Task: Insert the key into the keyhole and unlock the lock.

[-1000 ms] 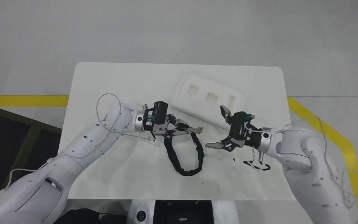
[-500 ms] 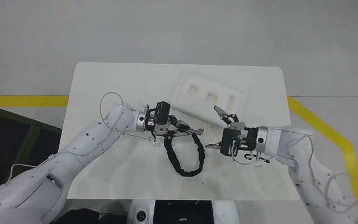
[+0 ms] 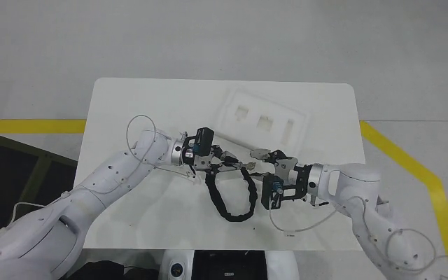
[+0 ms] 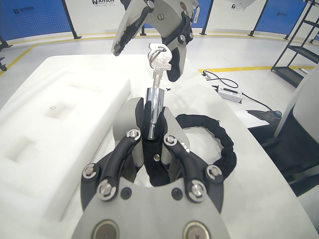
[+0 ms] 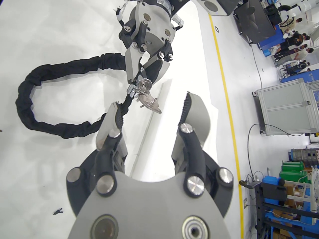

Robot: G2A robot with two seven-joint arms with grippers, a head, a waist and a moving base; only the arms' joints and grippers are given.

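While the left jaws pinch the lock, key already in its keyhole, the spread right jaws flank the key's head, so turning seemingly remains.

Robotics laboratory or test hall. Evidence: yellow tape line on a grey polished floor, blue perforated partition panels, black open metal shelving rack, grey metal equipment cabinet, white worktable.
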